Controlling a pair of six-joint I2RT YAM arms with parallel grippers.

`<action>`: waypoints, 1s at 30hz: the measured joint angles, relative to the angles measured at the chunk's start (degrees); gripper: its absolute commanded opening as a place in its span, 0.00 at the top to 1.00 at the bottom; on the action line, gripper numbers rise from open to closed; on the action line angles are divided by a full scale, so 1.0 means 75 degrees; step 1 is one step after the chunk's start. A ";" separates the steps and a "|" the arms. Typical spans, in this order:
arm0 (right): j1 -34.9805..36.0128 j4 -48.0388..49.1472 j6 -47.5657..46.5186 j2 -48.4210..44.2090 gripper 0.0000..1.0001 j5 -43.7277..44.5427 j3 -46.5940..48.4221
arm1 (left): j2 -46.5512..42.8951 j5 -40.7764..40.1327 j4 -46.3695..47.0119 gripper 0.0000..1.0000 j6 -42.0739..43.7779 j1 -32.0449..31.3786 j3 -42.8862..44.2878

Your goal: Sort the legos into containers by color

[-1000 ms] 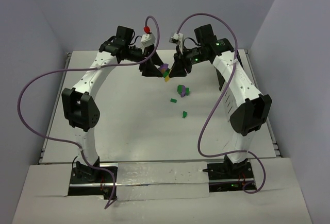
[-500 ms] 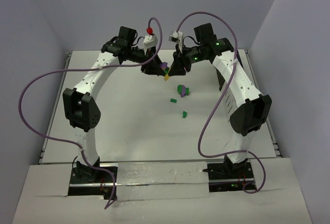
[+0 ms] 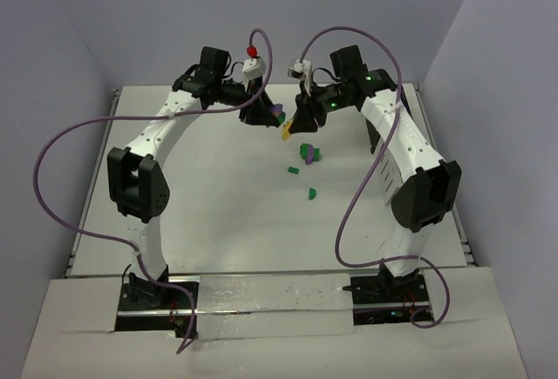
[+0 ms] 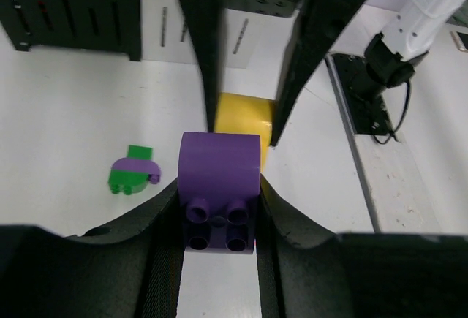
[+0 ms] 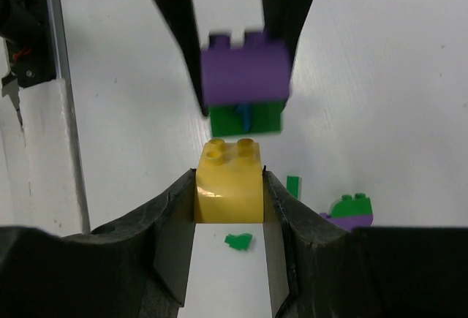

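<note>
Left gripper pinches the purple brick, right gripper the yellow brick. Part them on a slant toward ten and four o'clock.

purple lego clamped aloft, yellow lego clamped just beside it, green legos loose below
</note>
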 measured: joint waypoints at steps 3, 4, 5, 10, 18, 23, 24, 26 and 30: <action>-0.0080 -0.0306 -0.0175 -0.0102 1.00 0.0172 -0.0271 | -0.0013 -0.0099 0.0345 1.00 -0.0265 0.0202 -0.0003; -0.0107 -0.0374 -0.0216 -0.0113 1.00 0.0208 -0.0336 | -0.0016 -0.0120 0.0456 1.00 -0.0320 0.0281 -0.0003; -0.0121 -0.0449 -0.0262 -0.0113 1.00 0.0247 -0.0391 | -0.0016 -0.0150 0.0543 1.00 -0.0365 0.0363 -0.0003; -0.0266 -0.0613 -0.0340 -0.0175 1.00 0.0413 -0.0611 | -0.0049 -0.0306 0.0830 1.00 -0.0486 0.0529 -0.0088; -0.1893 -0.0456 0.0467 -0.0492 1.00 0.0586 -0.0588 | -0.0537 -0.1415 0.1718 1.00 -0.0598 0.0454 -0.1307; -0.3272 -0.0455 0.0840 -0.0754 1.00 0.1059 -0.0481 | -0.0872 -0.2631 0.2709 1.00 -0.0925 0.0356 -0.2091; -0.3463 -0.0473 0.0897 -0.0780 1.00 0.1157 -0.0411 | -0.0883 -0.2798 0.2857 1.00 -0.0985 0.0328 -0.2132; -0.3812 -0.0522 0.1056 -0.0786 1.00 0.1407 -0.0183 | -0.0887 -0.3121 0.3149 1.00 -0.1162 0.0263 -0.2174; -0.4360 -0.0516 0.1305 -0.0786 1.00 0.2141 0.0205 | -0.0887 -0.3605 0.3559 1.00 -0.1423 0.0161 -0.2224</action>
